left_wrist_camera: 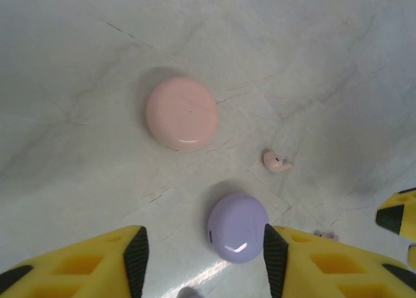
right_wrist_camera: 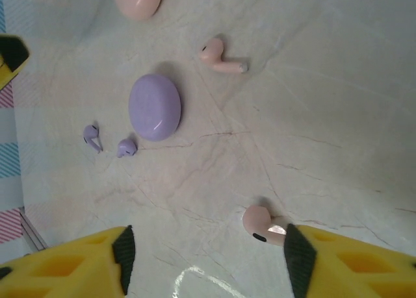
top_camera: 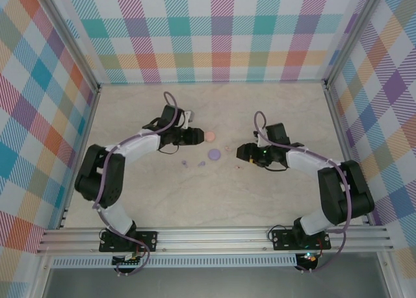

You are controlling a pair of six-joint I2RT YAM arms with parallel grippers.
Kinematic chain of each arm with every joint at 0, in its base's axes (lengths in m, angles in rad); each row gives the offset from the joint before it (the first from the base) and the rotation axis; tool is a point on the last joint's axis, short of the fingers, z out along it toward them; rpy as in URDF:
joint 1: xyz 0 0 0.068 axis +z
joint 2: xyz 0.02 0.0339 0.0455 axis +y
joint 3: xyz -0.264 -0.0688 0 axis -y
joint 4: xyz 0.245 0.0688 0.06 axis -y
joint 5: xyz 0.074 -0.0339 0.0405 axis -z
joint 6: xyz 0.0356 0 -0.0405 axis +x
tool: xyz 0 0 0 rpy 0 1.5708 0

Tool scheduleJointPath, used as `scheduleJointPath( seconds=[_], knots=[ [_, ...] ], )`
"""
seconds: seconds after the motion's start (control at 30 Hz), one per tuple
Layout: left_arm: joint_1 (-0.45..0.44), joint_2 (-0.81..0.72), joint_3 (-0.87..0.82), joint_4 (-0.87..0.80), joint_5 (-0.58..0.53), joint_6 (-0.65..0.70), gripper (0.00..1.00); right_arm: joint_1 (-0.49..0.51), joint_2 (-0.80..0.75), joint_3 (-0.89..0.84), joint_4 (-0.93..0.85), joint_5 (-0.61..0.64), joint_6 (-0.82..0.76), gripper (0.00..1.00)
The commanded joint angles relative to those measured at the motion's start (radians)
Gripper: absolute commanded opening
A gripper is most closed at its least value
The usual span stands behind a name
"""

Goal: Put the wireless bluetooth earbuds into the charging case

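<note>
One pink earbud [right_wrist_camera: 260, 221] lies just beside a fingertip of your right end effector [right_wrist_camera: 207, 256], jaws apart; your left end effector [left_wrist_camera: 205, 256] gapes too.

Top camera high above near edge, looks down on whole worktop [top_camera: 214, 194]. Wrist cameras close, angled down; both share purple case [left_wrist_camera: 237, 226].

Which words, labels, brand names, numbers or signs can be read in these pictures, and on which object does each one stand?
No text can be read anywhere.
The pink case and the purple case have plain lids without print.
The small dark mark on the side of the purple case is too small to read as a sign.
The pink earbud shows no letters.
</note>
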Motion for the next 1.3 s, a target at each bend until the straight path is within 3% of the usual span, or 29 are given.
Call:
scheduleJointPath(
  seconds=[0.0,0.2,0.47,0.77,1.27],
  knots=[
    [-0.022,0.087,0.074,-0.047,0.042,-0.023,0.45,0.044,0.04,0.046,0.061,-0.029,0.076,0.51],
    [-0.043,0.202,0.165,-0.08,0.068,-0.034,0.37,0.122,0.146,0.11,0.109,-0.009,0.153,0.37],
    [-0.059,0.247,0.18,-0.077,0.088,-0.039,0.3,0.155,0.284,0.168,0.175,-0.026,0.236,0.28],
    [-0.07,0.247,0.153,-0.067,0.114,-0.046,0.31,0.171,0.353,0.197,0.206,-0.027,0.273,0.26],
    [-0.083,0.149,0.04,-0.066,0.146,-0.055,0.32,0.171,0.364,0.261,0.095,0.059,0.232,0.25]
  ],
)
